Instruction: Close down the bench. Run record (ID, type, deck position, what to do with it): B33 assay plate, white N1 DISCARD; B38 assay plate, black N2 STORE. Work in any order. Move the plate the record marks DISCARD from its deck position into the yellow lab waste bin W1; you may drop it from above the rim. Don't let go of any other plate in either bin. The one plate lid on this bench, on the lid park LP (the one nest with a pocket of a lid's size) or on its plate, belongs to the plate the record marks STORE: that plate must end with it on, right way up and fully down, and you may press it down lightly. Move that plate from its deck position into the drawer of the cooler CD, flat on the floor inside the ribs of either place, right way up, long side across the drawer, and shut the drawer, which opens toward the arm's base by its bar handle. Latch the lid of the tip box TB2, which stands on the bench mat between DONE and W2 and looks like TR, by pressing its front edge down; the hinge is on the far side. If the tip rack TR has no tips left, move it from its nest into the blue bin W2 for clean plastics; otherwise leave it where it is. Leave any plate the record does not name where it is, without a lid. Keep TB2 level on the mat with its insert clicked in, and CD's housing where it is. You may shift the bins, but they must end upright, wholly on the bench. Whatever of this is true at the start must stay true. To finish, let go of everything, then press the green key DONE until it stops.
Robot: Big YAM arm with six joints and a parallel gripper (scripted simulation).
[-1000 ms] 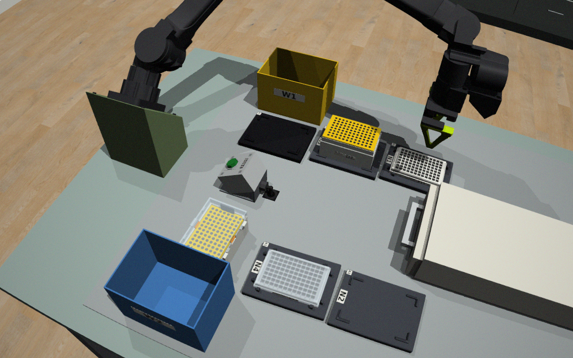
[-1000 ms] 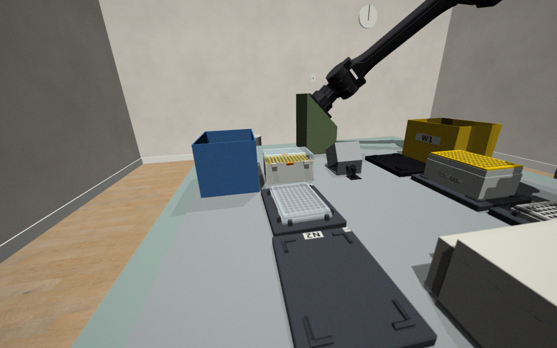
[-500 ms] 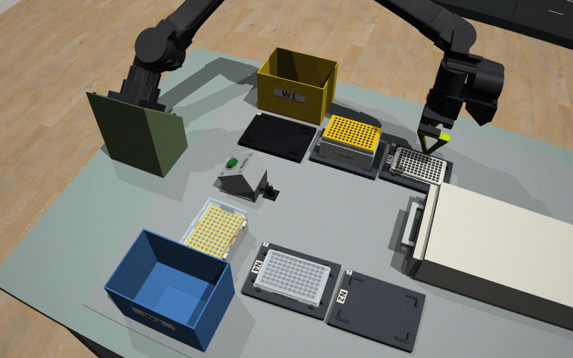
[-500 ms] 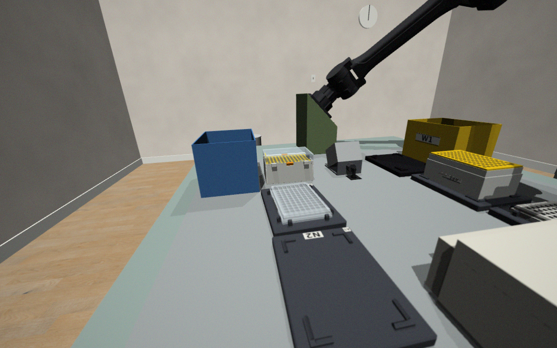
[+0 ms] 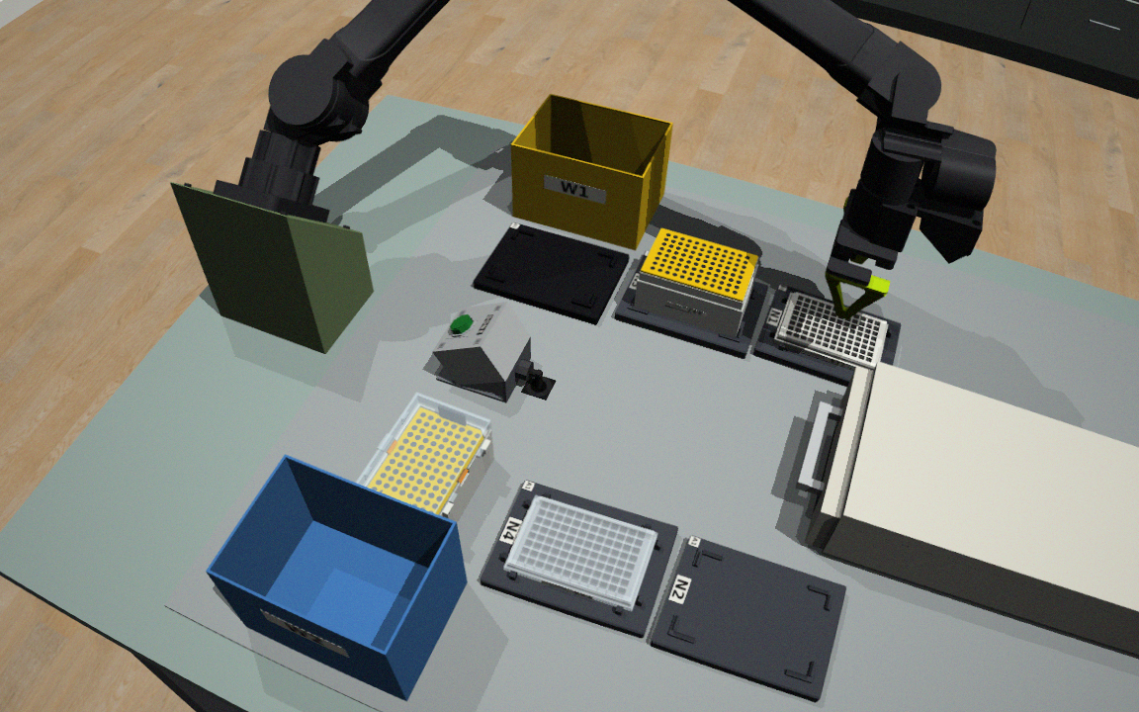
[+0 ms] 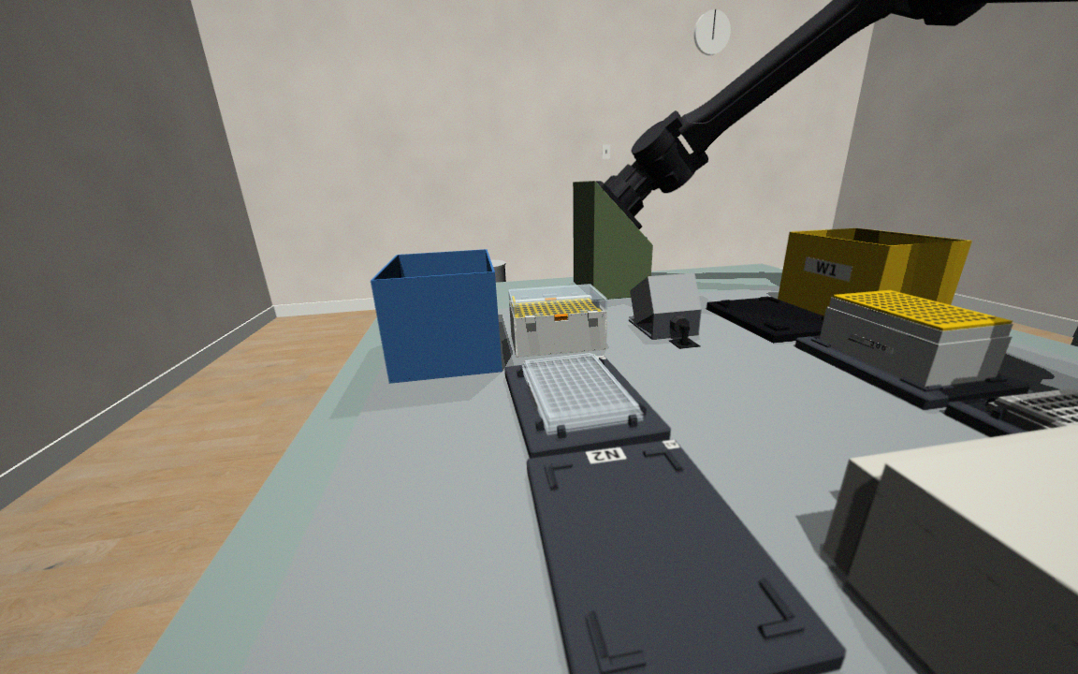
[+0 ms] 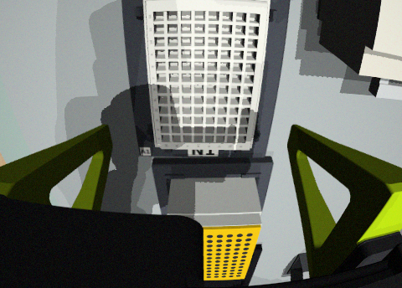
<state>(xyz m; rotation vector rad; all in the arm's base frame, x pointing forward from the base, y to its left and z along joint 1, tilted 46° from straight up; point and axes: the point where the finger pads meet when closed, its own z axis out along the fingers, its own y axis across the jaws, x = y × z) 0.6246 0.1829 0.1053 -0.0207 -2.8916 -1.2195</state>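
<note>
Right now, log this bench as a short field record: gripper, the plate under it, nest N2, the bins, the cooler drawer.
gripper: open, empty, fingers wide, hovering over the white plate
white plate: seated in its nest beside the cooler
nest N2: no plate on it
nest N4: clear plate, untouched
yellow bin W1: upright, nothing visible inside
blue bin: upright, nothing inside
cooler drawer: closed, handle toward the bench middle

The gripper (image 5: 856, 297) hangs with jaws spread wide above the white plate (image 5: 831, 329), open air on both its long sides; the tip rack (image 5: 697, 279) stands tall just beside one short end; the cooler (image 5: 1016, 495) crowds the near corner, its handle (image 5: 817, 442) jutting out; the yellow bin (image 5: 586, 177) rises beyond the rack, top open.
</note>
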